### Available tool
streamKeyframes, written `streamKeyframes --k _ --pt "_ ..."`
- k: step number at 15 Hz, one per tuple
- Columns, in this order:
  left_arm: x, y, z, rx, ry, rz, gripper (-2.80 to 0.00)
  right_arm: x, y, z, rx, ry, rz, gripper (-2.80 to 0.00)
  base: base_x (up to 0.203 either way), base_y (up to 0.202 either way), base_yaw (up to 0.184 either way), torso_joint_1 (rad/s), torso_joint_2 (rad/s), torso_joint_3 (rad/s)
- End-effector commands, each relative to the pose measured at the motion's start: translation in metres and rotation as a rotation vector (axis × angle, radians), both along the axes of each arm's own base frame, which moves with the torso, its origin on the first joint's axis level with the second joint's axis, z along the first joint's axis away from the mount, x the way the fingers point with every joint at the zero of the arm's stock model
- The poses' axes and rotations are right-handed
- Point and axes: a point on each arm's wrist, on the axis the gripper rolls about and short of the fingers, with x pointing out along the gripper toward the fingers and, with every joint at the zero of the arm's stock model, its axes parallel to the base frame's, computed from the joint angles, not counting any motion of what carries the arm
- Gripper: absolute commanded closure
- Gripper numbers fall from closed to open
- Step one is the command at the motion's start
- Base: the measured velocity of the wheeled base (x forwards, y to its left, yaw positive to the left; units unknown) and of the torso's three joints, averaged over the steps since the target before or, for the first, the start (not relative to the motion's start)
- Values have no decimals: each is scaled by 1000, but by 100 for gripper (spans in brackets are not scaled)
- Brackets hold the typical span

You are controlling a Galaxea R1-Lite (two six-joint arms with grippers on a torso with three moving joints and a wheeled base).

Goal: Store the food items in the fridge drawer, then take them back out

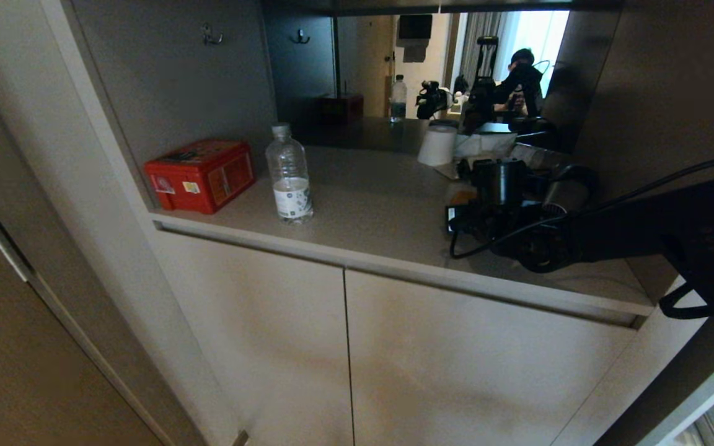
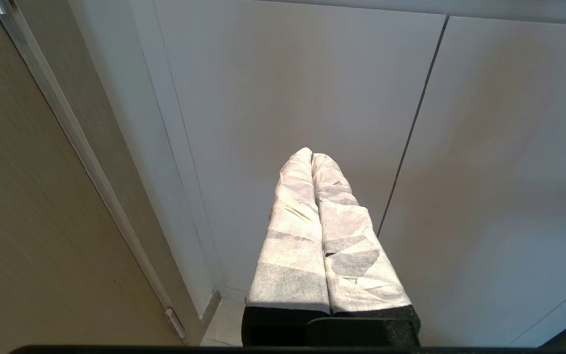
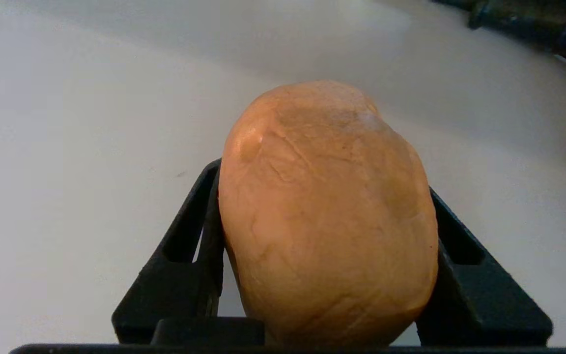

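Already the right gripper [image 3: 325,236] has its black jaws pressed against both flanks of the tan potato [image 3: 327,216], clasping it across the middle just above the pale counter [image 1: 363,204], on that counter's right side. By my reading the potato is firm, fairly weighty and smooth-skinned, so the hold across its widest belly suits it, though its rounded sides could squirm out. Open counter lies to the left before the water bottle [image 1: 289,176] and red tin [image 1: 201,174], while clutter crowds the far right; the left gripper [image 2: 312,162], clenched empty, hangs low by the cabinet doors [image 1: 344,347]
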Motion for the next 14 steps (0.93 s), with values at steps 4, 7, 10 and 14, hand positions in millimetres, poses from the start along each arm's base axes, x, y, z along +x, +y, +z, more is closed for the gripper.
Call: streamKeyframes --k 4,7,10,14 --pt "1 0 -3 0 10 0 0 -40 -13 36 22 -24 13 0 0 0 0 0 0 0" --pt "1 0 -3 0 10 -1 0 -98 -36 55 41 3 72 0 0 0 0 0 0 0" --pt "1 0 -3 0 10 0 0 -174 -68 68 113 41 163 0 0 0 0 0 0 0" --pt "1 0 -3 0 10 -1 0 -256 -97 28 200 186 305 0 0 0 0 0 0 0"
